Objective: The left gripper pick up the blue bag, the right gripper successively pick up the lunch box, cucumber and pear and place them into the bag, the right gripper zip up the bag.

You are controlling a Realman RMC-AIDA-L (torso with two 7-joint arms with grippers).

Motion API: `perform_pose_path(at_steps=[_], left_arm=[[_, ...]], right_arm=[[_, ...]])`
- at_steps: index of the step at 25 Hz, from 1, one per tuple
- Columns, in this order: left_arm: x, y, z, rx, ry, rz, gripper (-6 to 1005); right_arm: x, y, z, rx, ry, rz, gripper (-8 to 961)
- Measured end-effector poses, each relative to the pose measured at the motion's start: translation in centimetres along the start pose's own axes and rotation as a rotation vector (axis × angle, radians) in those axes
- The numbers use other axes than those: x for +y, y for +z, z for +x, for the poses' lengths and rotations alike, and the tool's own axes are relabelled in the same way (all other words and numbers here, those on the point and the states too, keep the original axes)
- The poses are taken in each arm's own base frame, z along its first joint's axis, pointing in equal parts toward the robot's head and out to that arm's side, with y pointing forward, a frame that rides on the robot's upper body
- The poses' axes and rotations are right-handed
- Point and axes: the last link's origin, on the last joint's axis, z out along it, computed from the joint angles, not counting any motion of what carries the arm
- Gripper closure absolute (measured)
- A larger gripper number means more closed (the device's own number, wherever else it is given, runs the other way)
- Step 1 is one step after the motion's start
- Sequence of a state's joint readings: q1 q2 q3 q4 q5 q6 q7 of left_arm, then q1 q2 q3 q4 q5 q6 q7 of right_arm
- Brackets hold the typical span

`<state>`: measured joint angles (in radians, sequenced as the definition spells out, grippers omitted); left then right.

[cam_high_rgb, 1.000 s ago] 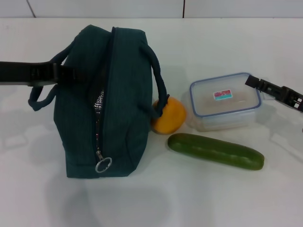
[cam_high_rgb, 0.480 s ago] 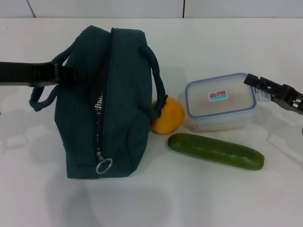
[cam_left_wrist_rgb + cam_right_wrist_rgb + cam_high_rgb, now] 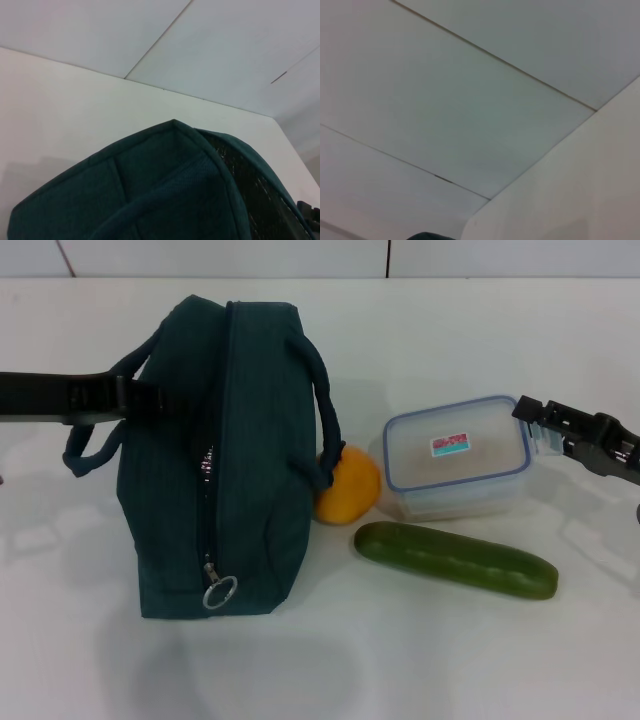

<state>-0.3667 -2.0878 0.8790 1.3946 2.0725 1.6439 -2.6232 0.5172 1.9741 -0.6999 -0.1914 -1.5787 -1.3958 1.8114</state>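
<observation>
Head view shows the change you need to note: over the last second the lunch box (image 3: 458,468) has slid and turned toward the pear (image 3: 347,486), its near corner now closing on the fruit where a gap stood before. The right gripper (image 3: 545,426) has travelled with it and sits at the box's far right corner, touching the lid rim. Judge this as the start of the lunch-box step: the box is being displaced or seized, not yet lifted, and it rests on the table (image 3: 420,640).

You cannot tell from these pictures whether the right gripper's fingers are clamped on the rim or only pressing against it. The right wrist view shows only wall and table edge, so it gives no help.

Relative to the right gripper, the box lies directly at its tip, extending away toward the bag. The cucumber (image 3: 455,559) lies just beside the box on the side nearer the robot, apart from the gripper.

The left gripper (image 3: 140,398) stands at the outer handle of the blue bag (image 3: 225,460), at the same place as a second ago. Its fingers are not distinguishable; you cannot tell whether it grips the handle. The bag's zipper is partly open, with silver lining showing. The opening looks narrow for the box; treat this as a risk.
</observation>
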Motion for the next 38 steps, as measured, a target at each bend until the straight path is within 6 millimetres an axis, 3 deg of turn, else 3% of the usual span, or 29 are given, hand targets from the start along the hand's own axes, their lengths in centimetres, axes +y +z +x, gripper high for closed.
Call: perform_pose_path(at_steps=[10, 38], left_arm=[[-0.1, 0.4, 0.0, -0.007, -0.009, -0.009, 968], [-0.1, 0.7, -0.1, -0.020, -0.004, -0.015, 968]], right_arm=[[0.7, 0.0, 0.1, 0.021, 0.057, -0.049, 419], [0.4, 0.0, 1.0, 0.046, 0.198, -0.031, 592]])
